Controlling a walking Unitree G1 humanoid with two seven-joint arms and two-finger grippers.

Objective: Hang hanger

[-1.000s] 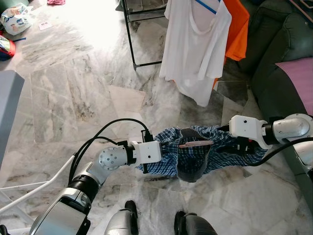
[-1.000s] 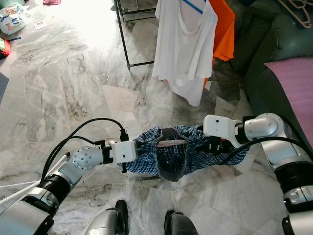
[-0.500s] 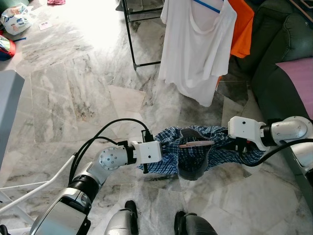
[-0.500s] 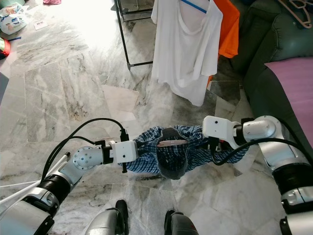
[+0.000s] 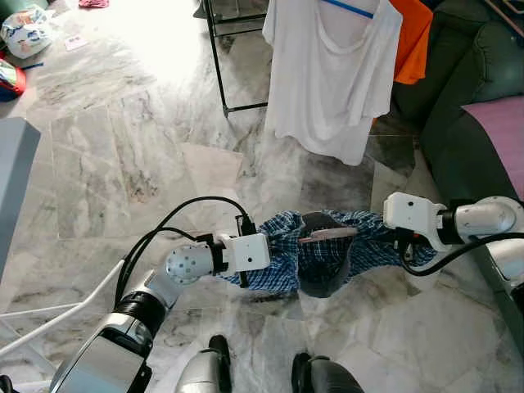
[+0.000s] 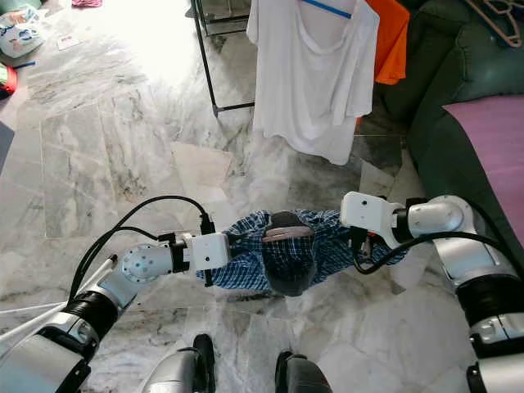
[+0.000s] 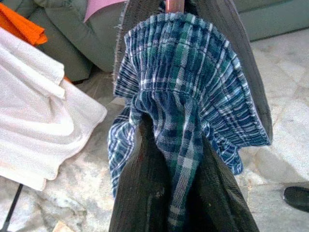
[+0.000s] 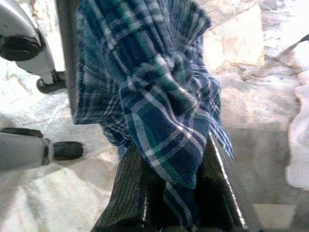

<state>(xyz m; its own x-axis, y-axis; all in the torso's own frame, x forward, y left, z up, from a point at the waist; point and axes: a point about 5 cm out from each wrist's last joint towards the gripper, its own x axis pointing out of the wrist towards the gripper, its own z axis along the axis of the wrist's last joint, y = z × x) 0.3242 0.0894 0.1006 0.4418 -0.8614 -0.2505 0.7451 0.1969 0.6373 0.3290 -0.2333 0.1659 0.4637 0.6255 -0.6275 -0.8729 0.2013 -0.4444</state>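
Marble floor point(image 5: 123, 164), dark sofa point(image 5: 467, 90) on robot's right, black rack point(image 5: 237, 57) ahead w/ white tee point(image 5: 332, 78) + orange top point(image 5: 413, 37). Plaid shorts point(image 5: 327, 250) on a hanger point(image 5: 326, 235) held between both arms at waist height, long axis running left–right. Left pincer point(image 7: 166, 145) pinching one cloth end, right pincer point(image 8: 166, 159) pinching the other. Rack lies fwd and slightly right; right arm looks nearer.

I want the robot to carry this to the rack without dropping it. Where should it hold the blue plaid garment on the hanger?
Probably at its two outer ends, where the left gripper and right gripper pinch the blue plaid garment, each from its own side: it hangs stretched between them, the hanger bar midway.
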